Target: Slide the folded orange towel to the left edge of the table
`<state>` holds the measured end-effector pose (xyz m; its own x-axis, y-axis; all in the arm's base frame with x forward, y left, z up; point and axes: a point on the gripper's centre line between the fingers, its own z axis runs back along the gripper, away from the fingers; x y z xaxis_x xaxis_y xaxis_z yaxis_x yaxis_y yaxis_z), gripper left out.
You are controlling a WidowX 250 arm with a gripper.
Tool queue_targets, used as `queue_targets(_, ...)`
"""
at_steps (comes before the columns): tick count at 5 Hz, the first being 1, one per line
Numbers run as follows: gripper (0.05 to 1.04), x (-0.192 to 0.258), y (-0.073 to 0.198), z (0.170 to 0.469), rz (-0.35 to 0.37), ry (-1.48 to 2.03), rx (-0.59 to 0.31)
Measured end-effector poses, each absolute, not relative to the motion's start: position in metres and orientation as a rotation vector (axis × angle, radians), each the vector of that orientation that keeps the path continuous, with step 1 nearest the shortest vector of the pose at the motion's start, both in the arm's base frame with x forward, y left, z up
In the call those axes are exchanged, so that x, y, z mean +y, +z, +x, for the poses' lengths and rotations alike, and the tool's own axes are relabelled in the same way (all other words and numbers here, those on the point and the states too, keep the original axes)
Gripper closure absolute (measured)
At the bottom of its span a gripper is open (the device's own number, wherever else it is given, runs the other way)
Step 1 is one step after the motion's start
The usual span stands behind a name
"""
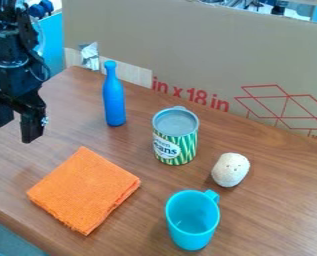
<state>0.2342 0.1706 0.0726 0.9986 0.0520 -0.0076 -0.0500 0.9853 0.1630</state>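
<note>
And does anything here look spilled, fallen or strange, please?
Nothing is visibly spilled; the blue bottle, striped can and turquoise mug stand upright. Only the crumpled silvery scrap by the cardboard looks untidy.

The camera looks down at a slant onto the brown wooden table [277,212], well apart from the black two-finger gripper [17,129]. It faces a tan cardboard panel [194,47].

Black all over, that arm [12,67] — chunky, shiny segments, a thin black cable [43,41] alongside — with silvery hardware [44,120] on the gripper [16,132].
</note>
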Motion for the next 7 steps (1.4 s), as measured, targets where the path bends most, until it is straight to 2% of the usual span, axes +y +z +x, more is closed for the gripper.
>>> queue_targets(1, 0.081, 0.166, 0.065, 0.231, 0.146, 0.043, 0.037)
queue_targets(2, 0.081, 0.133, 0.084, 0.215, 0.111, -0.005, 0.042)
queue_targets(3, 0.081, 0.104, 0.102, 0.200, 0.126, -0.055, -0.009)
queue_targets(4, 0.081, 0.072, 0.108, 0.192, 0.138, -0.117, -0.033)
queue_targets(6, 0.081, 0.025, 0.070, 0.201, 0.177, -0.230, 0.019)
queue_targets(7, 0.081, 0.018, 0.061, 0.205, 0.182, -0.221, -0.014)
